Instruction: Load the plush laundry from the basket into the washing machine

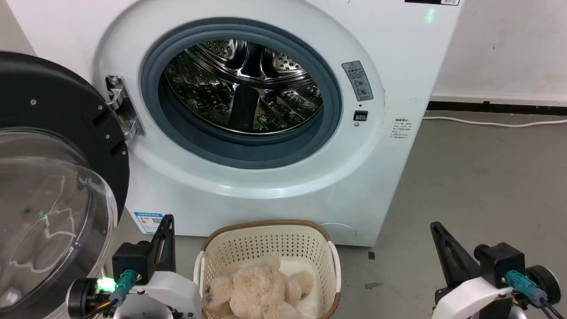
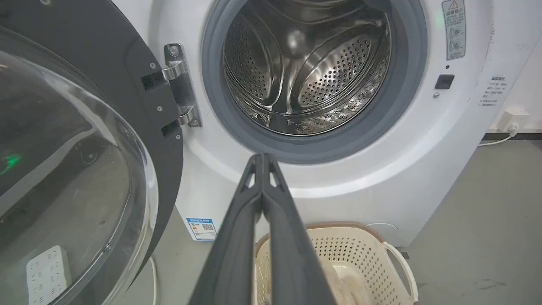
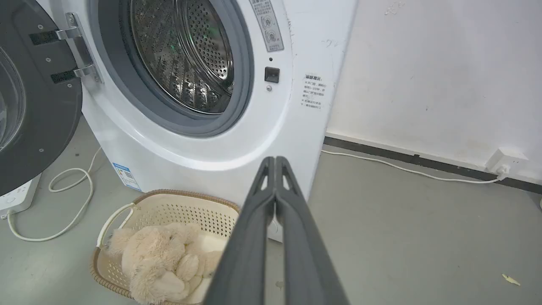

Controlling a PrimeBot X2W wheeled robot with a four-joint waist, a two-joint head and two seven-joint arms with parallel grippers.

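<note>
Cream fluffy plush laundry (image 1: 261, 290), curled up in basket (image 1: 266, 241).

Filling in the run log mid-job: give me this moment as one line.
stage: before grasp | plush laundry: in basket | washing machine: door open | left claw: shut, empty | right claw: shut, empty

The basket (image 1: 266, 243) in front of the washing machine (image 1: 274, 190) is cut off by the head view's bottom edge, along with the lower part of the plush laundry (image 1: 259, 288) inside it. In the left wrist view the left gripper (image 2: 262, 159) covers much of the basket (only a sliver of plush shows). The machine's open door (image 1: 48, 102) runs off the left edge. The print on the warning label (image 1: 358, 80) on its front is too small to read.
</note>
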